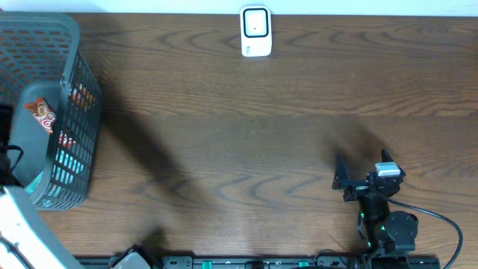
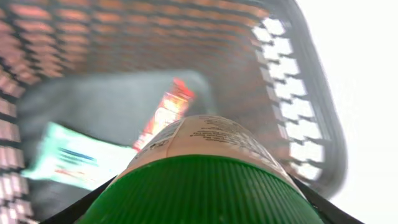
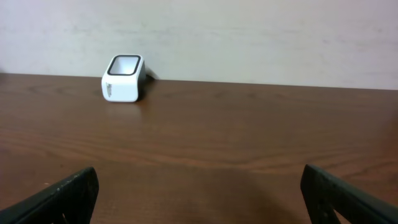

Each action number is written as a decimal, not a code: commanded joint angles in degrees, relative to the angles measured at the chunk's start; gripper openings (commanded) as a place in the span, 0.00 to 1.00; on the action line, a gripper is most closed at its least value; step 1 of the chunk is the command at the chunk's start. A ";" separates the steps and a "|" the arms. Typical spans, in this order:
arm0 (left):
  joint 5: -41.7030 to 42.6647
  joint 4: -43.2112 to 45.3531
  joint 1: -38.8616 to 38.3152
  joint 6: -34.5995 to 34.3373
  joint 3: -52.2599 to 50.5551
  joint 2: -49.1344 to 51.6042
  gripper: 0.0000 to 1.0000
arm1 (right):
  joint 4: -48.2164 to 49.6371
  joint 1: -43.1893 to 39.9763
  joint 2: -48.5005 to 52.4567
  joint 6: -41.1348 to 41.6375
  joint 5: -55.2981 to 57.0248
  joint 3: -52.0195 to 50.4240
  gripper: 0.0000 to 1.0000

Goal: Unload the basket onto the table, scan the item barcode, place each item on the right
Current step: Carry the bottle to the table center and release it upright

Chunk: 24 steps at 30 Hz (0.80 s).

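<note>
L gripper (image 2: 205, 180) is raised above the basket (image 1: 75, 67) at the far-left corner of the table (image 1: 246, 134). Its two dark fingers (image 2: 68, 208) sit tight on either side of the bottle (image 2: 205, 146), jaws partway open and closed onto it, so it looks gripped. The bottle's ribbed green cap fills the near part of the L wrist view, and its white label w/ small print points away toward the basket floor (print too blurred to read, and no barcode can be made out). The bottle is off the floor. Mesh walls are below it. Beyond the bottle lie a red-orange packet (image 2: 165, 115) and, left of that, a pale teal packet (image 2: 74, 158), both on the grey floor. The scanner (image 1: 255, 31), a small white box w/ a dark-rimmed window, stands at the far edge of the table near the middle, well apart from the basket and to its right. R gripper (image 1: 341, 181) is over the near-right part of the table, jaws spread fully wide w/ nothing between them, facing the far edge. In the R wrist view the scanner is far ahead of its fingers, a little left of centre.
</note>
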 commanded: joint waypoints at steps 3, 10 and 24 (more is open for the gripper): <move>18.23 0.52 -3.78 -8.44 0.66 -3.39 0.70 | -0.07 -0.50 -0.31 -0.02 -0.13 -0.20 0.99; 15.98 0.61 -24.30 -9.62 0.59 -1.14 0.70 | -0.07 -0.50 -0.31 -0.02 -0.13 -0.20 0.99; -11.65 0.00 -64.83 -22.05 0.59 21.97 0.70 | -0.07 -0.50 -0.31 -0.04 -0.13 -0.20 0.99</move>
